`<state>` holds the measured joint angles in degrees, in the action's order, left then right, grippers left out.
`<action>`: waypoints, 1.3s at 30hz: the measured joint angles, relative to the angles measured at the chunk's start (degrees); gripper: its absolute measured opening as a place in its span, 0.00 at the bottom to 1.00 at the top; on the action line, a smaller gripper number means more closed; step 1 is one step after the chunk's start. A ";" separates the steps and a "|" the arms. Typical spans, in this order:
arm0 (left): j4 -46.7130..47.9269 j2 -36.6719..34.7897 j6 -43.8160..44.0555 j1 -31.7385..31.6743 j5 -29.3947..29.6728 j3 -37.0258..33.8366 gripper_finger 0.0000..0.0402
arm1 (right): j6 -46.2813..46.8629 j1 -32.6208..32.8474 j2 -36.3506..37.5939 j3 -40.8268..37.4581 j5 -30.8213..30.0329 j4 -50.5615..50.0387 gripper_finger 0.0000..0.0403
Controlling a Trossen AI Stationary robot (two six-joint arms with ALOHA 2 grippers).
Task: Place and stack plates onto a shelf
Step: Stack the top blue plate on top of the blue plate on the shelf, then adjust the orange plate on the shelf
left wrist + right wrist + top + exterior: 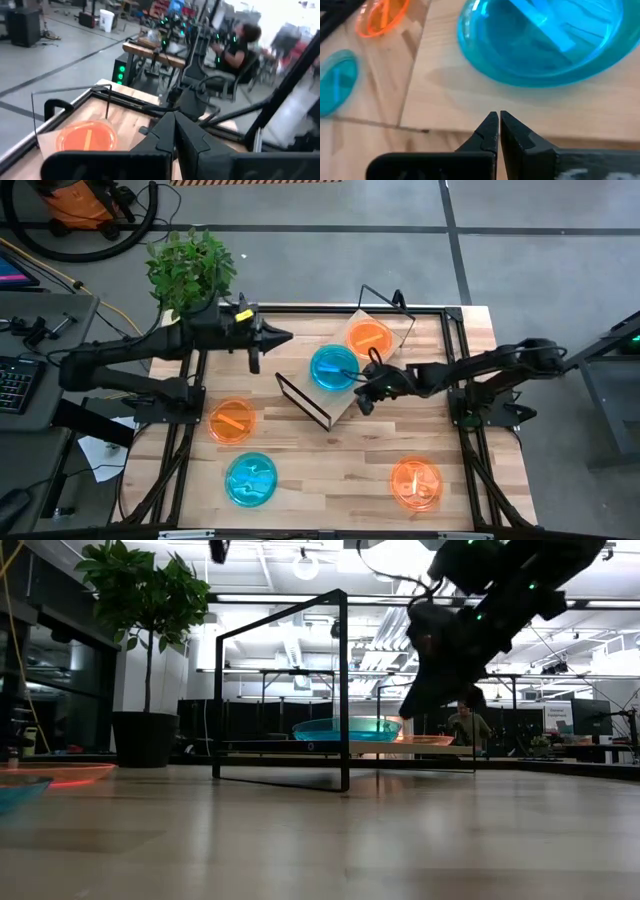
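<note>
I'm looking down on the table (340, 480) with the shelf (345, 402) sitting skewed near its middle. Two plates are lying on the shelf side by side, not stacked: a blue plate (334, 367) and an orange plate (369, 337) toward the far end. Three more are waiting on the bare table: an orange one (232, 421) and a blue one (250, 478) on the left, and another orange one (415, 482) at the front right. I'm finding only five plates in these views.

By my judgement, the job is under halfway, with no stacking begun.

I'm holding the left gripper (283, 336) over the table's back left edge, fingers pinched together, carrying nothing. The right gripper (358, 386) is hanging just beside the blue plate on the shelf, likewise closed tight and empty.
</note>
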<state>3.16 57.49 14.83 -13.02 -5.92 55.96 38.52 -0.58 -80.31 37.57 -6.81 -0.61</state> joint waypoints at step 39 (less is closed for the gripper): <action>-3.00 -6.47 3.54 0.02 3.87 -5.56 0.00 | 5.85 -21.21 -6.58 3.62 -7.44 1.64 0.00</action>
<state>0.16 51.03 18.37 -12.99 -2.06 50.39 44.37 -21.79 -86.89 41.19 -14.25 1.04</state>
